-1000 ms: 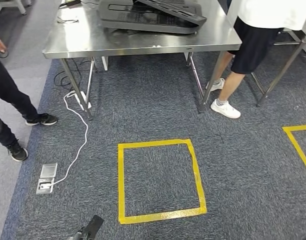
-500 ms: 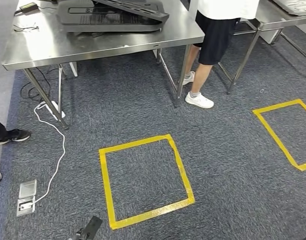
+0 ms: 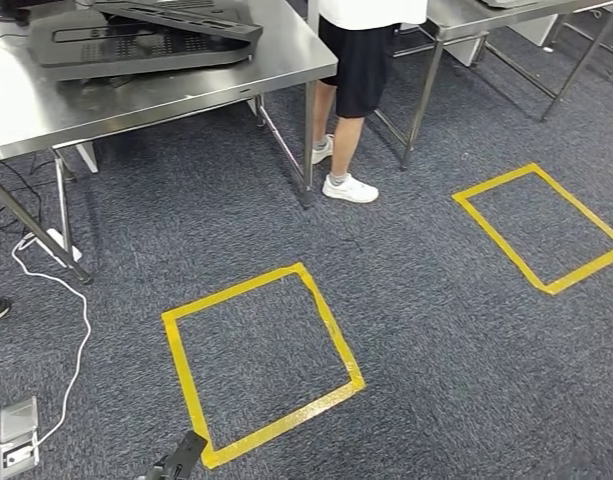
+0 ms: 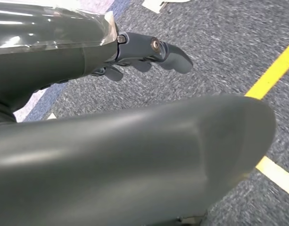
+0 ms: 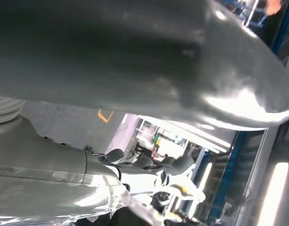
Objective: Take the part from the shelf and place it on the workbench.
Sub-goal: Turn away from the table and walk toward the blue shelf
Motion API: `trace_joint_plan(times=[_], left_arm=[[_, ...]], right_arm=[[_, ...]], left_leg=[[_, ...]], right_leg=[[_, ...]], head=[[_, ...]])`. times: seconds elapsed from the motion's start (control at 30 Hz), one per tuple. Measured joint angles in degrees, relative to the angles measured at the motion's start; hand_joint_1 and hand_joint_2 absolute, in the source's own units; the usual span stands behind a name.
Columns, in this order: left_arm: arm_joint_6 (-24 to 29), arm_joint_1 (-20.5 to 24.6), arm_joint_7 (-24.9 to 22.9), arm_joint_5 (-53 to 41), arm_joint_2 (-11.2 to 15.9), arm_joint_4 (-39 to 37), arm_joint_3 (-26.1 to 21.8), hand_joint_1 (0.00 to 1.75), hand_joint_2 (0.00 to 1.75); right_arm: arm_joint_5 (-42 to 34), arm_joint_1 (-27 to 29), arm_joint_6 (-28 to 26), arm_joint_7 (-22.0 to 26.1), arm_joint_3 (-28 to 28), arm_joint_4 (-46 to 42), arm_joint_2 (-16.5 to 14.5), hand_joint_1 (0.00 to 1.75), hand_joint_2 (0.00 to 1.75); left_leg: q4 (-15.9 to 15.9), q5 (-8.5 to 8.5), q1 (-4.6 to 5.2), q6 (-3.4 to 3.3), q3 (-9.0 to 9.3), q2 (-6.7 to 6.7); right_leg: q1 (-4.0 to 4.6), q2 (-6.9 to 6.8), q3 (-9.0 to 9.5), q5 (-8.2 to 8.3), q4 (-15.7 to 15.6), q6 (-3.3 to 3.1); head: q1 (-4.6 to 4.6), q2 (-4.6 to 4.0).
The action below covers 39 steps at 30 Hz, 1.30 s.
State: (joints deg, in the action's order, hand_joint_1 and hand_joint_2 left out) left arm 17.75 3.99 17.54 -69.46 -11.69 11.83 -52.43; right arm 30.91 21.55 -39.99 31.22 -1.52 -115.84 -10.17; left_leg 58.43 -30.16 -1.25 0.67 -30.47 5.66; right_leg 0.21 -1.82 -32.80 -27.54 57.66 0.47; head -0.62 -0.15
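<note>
Since a person (image 3: pixel 356 60) stands beside the bench (image 3: pixel 288 55), you risk collision — left robot hand (image 4: pixel 146 49) spread, right robot hand (image 5: pixel 150 174) open

1. Bench (image 3: pixel 175 85): brushed steel top, softly reflective.
2. Panels (image 3: pixel 137 45) on the bench: matt dark plastic.
3. Carpet (image 3: pixel 409 330) beneath the bench: rough grey pile.
4. Tape square (image 3: pixel 261 365) on the carpet: glossy yellow.

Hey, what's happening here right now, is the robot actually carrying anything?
Nothing is being carried. The left hand hangs over the grey carpet with its fingers apart, holding nothing. The right hand is open and empty. Ahead, a dark flat part lies on the steel workbench, a person stands beside it, and yellow tape squares mark the floor.
</note>
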Motion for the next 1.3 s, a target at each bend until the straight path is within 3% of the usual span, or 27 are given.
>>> trace_joint_plan(times=[0.07, 0.13, 0.17, 0.2, 0.23, 0.27, 0.3, 0.33, 0.37, 0.43, 0.5, 0.57, 0.63, 0.7, 0.73, 0.77, 0.83, 0.9, 0.93, 1.0, 1.07, 1.13, 1.2, 1.23, 1.27, 1.3], left_arm=[[0.09, 0.06, -0.06, 0.01, -0.07, 0.01, -0.01, 0.0, 0.0], [0.16, -0.13, -0.13, 0.02, -0.07, 0.0, -0.02, 0.0, 0.0], [0.18, -0.28, -0.19, 0.03, -0.07, 0.0, -0.03, 0.0, 0.0], [0.2, -0.41, -0.25, 0.03, -0.07, 0.0, -0.03, 0.0, 0.0], [0.22, -0.49, -0.31, 0.03, -0.07, 0.01, -0.04, 0.0, 0.0], [0.24, -0.48, -0.34, 0.03, -0.06, 0.01, -0.04, 0.0, 0.0], [0.25, -0.45, -0.36, 0.03, -0.05, 0.01, -0.04, 0.0, 0.0], [0.26, -0.43, -0.37, 0.04, -0.05, 0.0, -0.05, 0.0, 0.0], [0.25, -0.42, -0.37, 0.04, -0.06, -0.01, -0.05, 0.0, 0.0], [0.25, -0.45, -0.41, 0.06, -0.07, -0.01, -0.08, 0.0, 0.0], [0.26, -0.34, -0.47, 0.06, -0.08, -0.01, -0.11, 0.0, 0.0], [0.27, -0.19, -0.46, 0.04, -0.13, -0.01, -0.14, 0.0, 0.0], [0.28, -0.32, -0.43, 0.02, -0.19, -0.01, -0.15, 0.0, 0.0], [0.29, -0.57, -0.49, 0.04, -0.21, -0.01, -0.16, 0.0, 0.0], [0.31, -0.58, -0.52, 0.04, -0.21, -0.01, -0.17, 0.0, 0.0], [0.32, -0.53, -0.54, 0.04, -0.22, -0.01, -0.17, 0.0, 0.0], [0.36, -0.4, -0.53, 0.02, -0.27, -0.01, -0.17, 0.0, 0.0], [0.41, -0.36, -0.51, 0.02, -0.33, -0.01, -0.17, 0.0, 0.0], [0.43, -0.35, -0.5, 0.02, -0.37, -0.01, -0.17, 0.0, 0.0], [0.45, -0.25, -0.43, 0.01, -0.49, -0.01, -0.18, 0.0, 0.0], [0.49, -0.11, -0.32, -0.03, -0.61, -0.01, -0.18, 0.0, 0.0], [0.51, -0.15, -0.25, -0.04, -0.64, -0.01, -0.17, 0.0, 0.0], [0.51, -0.41, -0.25, -0.03, -0.64, -0.01, -0.18, 0.0, 0.0], [0.52, -0.5, -0.25, -0.03, -0.63, -0.01, -0.19, 0.0, 0.0], [0.54, -0.55, -0.22, -0.02, -0.63, -0.01, -0.19, 0.0, 0.0], [0.56, -0.51, -0.19, -0.02, -0.62, -0.01, -0.2, 0.0, 0.0]], right_arm=[[-0.09, 0.05, 0.0, 0.08, -0.13, -0.15, -0.2, 0.0, 0.0], [-0.19, 0.05, 0.01, 0.13, -0.2, -0.16, -0.41, 0.0, 0.0], [-0.22, 0.08, 0.02, 0.15, -0.22, -0.15, -0.49, 0.0, 0.0], [-0.27, 0.13, 0.02, 0.16, -0.25, -0.14, -0.56, 0.0, 0.0], [-0.31, 0.16, 0.02, 0.17, -0.27, -0.13, -0.6, 0.0, 0.0], [-0.35, 0.18, 0.02, 0.19, -0.29, -0.12, -0.65, 0.0, 0.0], [-0.41, 0.19, 0.02, 0.26, -0.32, -0.12, -0.68, 0.0, 0.0], [-0.49, 0.2, 0.02, 0.39, -0.35, -0.12, -0.73, 0.0, 0.0], [-0.56, 0.22, 0.02, 0.53, -0.37, -0.13, -0.77, 0.0, 0.0], [-0.7, 0.36, 0.03, 0.77, -0.41, -0.14, -0.89, 0.0, 0.0], [-0.75, 0.65, 0.02, 0.83, -0.45, -0.15, -0.99, 0.0, 0.0], [-0.84, 0.69, 0.01, 0.95, -0.6, -0.17, -1.07, 0.0, 0.0], [-1.11, 0.63, -0.01, 1.15, -0.89, -0.14, -1.26, 0.0, 0.0], [-1.57, 0.81, -0.01, 1.38, -1.49, 0.04, -1.57, 0.0, 0.0], [-1.9, 0.91, -0.01, 1.57, -1.93, 0.17, -1.76, 0.0, 0.0], [-2.3, 0.99, -0.01, 1.8, -2.43, 0.3, -1.94, 0.0, 0.0], [-3.34, 1.08, -0.01, 2.41, -3.39, 0.46, -2.38, 0.0, 0.0], [-4.23, 1.13, -0.01, 2.93, -4.21, 0.56, -2.86, 0.0, 0.0], [-4.58, 1.2, -0.01, 3.1, -4.62, 0.64, -3.1, 0.0, 0.0], [-5.07, 1.5, -0.01, 3.51, -5.45, 0.73, -3.58, 0.0, 0.0], [-5.36, 1.6, -0.01, 3.93, -6.06, 0.77, -4.15, 0.0, 0.0], [-5.51, 1.49, 0.01, 4.09, -6.27, 0.86, -4.68, 0.0, 0.0], [-5.62, 1.45, 0.02, 4.17, -6.39, 1.07, -4.99, 0.0, 0.0], [-5.68, 1.45, 0.02, 4.26, -6.47, 1.18, -5.11, 0.0, 0.0], [-5.72, 1.43, 0.02, 4.44, -6.53, 1.29, -5.21, 0.0, 0.0], [-5.75, 1.39, 0.03, 4.64, -6.57, 1.38, -5.31, 0.0, 0.0]], left_leg=[[2.66, -2.2, -0.06, 0.28, -0.9, -1.96], [9.75, -5.95, 0.0, 0.15, -3.9, -4.31], [13.33, -7.27, 0.09, 0.09, -5.54, -4.8], [15.37, -7.55, 0.16, 0.03, -6.56, -5.02], [15.3, -6.7, 0.21, -0.05, -6.67, -5.16], [12.9, -4.83, 0.2, -0.16, -5.75, -5.38], [9.11, -2.52, 0.12, -0.27, -4.21, -6.03], [5.48, -0.88, -0.08, -0.34, -2.72, -7.51], [2.84, 0.12, -0.23, -0.36, -1.67, -8.87], [1.15, 0.19, -0.27, -0.48, -1.11, -10.47], [0.97, 0.38, -0.19, -0.98, -1.13, -9.3], [0.76, 0.54, -0.36, -1.54, -1.02, -7.87], [0.72, 0.44, -0.32, -1.85, -0.93, -6.21], [0.74, 0.26, -0.25, -1.95, -0.88, -4.47], [0.75, 0.15, -0.23, -1.93, -0.83, -3.69], [0.74, 0.02, -0.23, -1.84, -0.69, -2.97], [0.68, -0.32, -0.19, -1.47, -0.24, -1.75], [0.58, -0.64, -0.04, -0.91, 0.1, -0.83], [0.47, -0.73, 0.02, -0.62, 0.23, -0.38], [0.18, -0.94, -0.06, 0.05, 0.64, 0.27], [1.57, -2.32, -0.19, 0.46, 0.38, -1.43], [7.41, -5.54, -0.15, 0.41, -2.26, -4.12], [14.53, -7.96, 0.05, 0.26, -6.04, -5.0], [15.94, -7.69, 0.15, 0.15, -7.07, -5.12], [15.08, -6.22, 0.22, -0.01, -7.07, -5.26], [12.11, -3.89, 0.24, -0.19, -6.08, -5.66]], right_leg=[[-0.22, 0.98, 0.19, 0.5, -0.64, -0.85], [-0.24, 2.13, 0.17, 0.66, -0.77, -1.26], [-0.17, 2.85, 0.15, 0.67, -0.71, -1.34], [-0.11, 3.65, 0.16, 0.65, -0.64, -1.37], [-0.08, 4.47, 0.17, 0.63, -0.52, -1.37], [-0.1, 5.29, 0.18, 0.58, -0.34, -1.32], [-0.13, 6.09, 0.16, 0.47, -0.09, -1.21], [-0.08, 6.83, -0.01, 0.32, 0.29, -1.03], [-0.11, 7.56, -0.32, 0.21, 0.68, -0.79], [-0.29, 8.81, -1.03, 0.25, 1.14, -0.18], [-0.53, 9.45, -1.47, 0.35, 1.25, 0.42], [-0.45, 7.04, -2.58, -1.09, 3.52, 1.02], [-0.49, 3.59, -5.7, -4.46, 10.1, 1.6], [-0.75, 2.44, -8.83, -6.56, 16.39, 1.98], [-0.86, 2.22, -9.09, -6.12, 16.87, 2.06], [-0.91, 1.95, -8.13, -4.68, 15.0, 2.04], [-0.69, 0.11, -4.0, -1.18, 7.13, 1.68], [-0.13, -1.48, -1.44, 0.22, 1.92, 0.93], [0.16, -1.57, -1.33, -0.02, 1.43, 0.59], [0.2, -0.31, -1.4, 0.19, 1.09, -0.16], [-0.04, 0.81, -1.0, 0.5, 0.38, -0.98], [-0.07, 1.94, -0.72, 0.6, 0.05, -1.58], [0.11, 3.44, -0.64, 0.52, 0.07, -1.84], [0.19, 4.3, -0.56, 0.48, 0.09, -1.89], [0.24, 5.2, -0.41, 0.43, 0.11, -1.88], [0.25, 6.06, -0.22, 0.36, 0.15, -1.84]], head=[[-0.12, 0.01], [-0.21, 0.01], [-0.23, 0.0], [-0.22, 0.01], [-0.23, 0.01], [-0.23, 0.02], [-0.23, 0.02], [-0.21, 0.01], [-0.18, 0.01], [-0.16, 0.01], [-0.16, 0.02], [0.0, 0.02], [0.16, 0.02], [0.14, 0.01], [0.13, 0.01], [0.13, 0.01], [0.13, 0.01], [0.09, 0.01], [0.07, 0.01], [0.04, 0.01], [-0.04, 0.02], [-0.17, 0.02], [-0.23, 0.01], [-0.22, 0.0], [-0.23, 0.01], [-0.23, 0.01]])
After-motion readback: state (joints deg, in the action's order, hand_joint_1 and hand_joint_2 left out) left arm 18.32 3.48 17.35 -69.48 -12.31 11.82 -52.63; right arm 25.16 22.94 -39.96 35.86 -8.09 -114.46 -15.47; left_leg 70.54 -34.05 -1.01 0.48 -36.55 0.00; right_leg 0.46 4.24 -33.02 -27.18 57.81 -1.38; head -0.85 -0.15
